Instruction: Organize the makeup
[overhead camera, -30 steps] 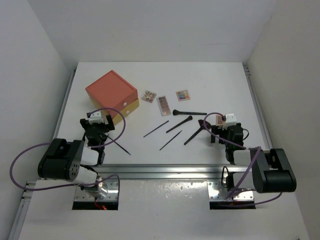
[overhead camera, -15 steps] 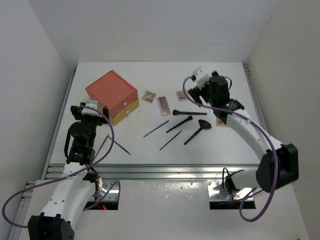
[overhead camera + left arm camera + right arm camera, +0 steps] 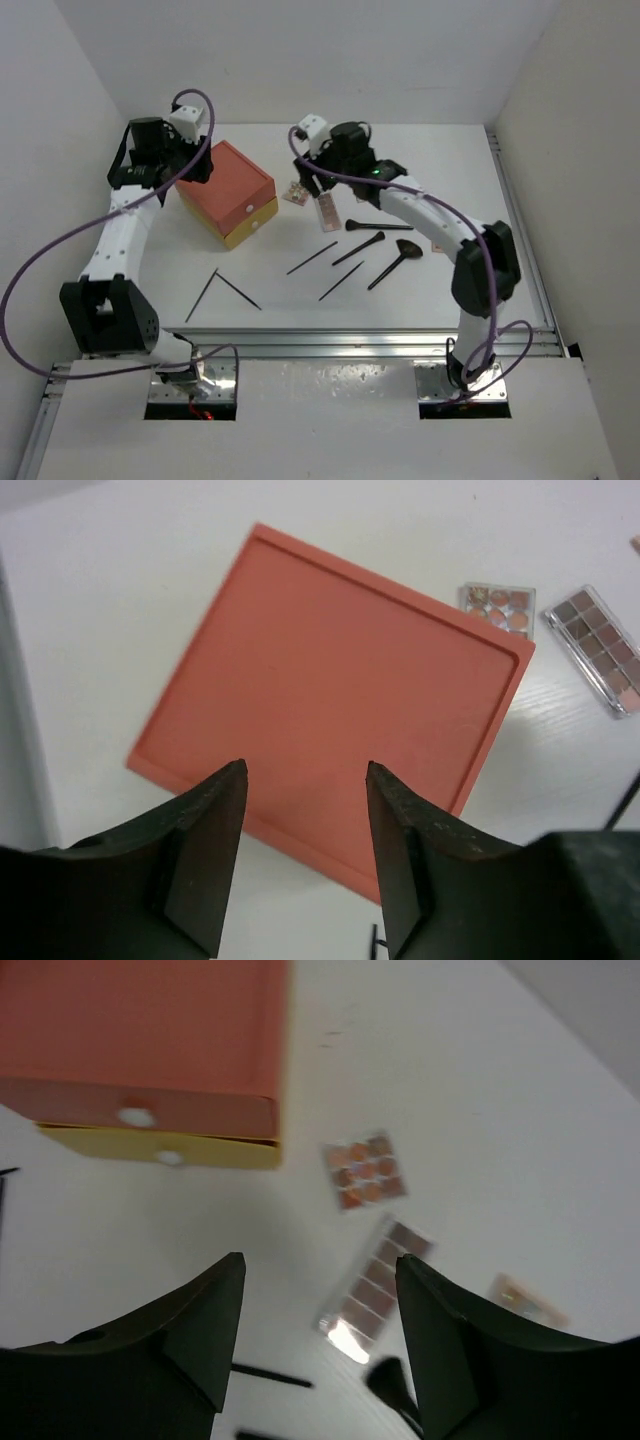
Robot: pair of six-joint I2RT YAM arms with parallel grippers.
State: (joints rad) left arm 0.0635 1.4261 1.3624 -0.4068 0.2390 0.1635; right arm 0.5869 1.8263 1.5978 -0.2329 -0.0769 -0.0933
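View from above of a white bench (image 3: pixel 450 160) with an orange-and-yellow box (image 3: pixel 232 195) at the left rear. Left hand (image 3: pixel 305 780) poised over the orange lid, fingers spread apart, nothing between them. Right hand (image 3: pixel 320 1265) stretched across to the middle of the bench, also spread wide and empty, above the palettes.

Just right of the box, a square palette (image 3: pixel 297 192) with reddish-brown pans. Beside it, a long palette (image 3: pixel 327 210) with a row of brown shades. Both flat on the bench, close together but not touching. Farther right, a pinkish flat piece (image 3: pixel 525 1300), too blurred for detail.

Nearer the arm bases, three black brushes (image 3: pixel 378 226) fanned loosely in the centre, one with a wide fan-shaped head. Next to them, two thin dark sticks (image 3: pixel 312 257) lying at a slant. Two more thin sticks toward the left front, meeting at one end in a narrow V, well apart from the rest.
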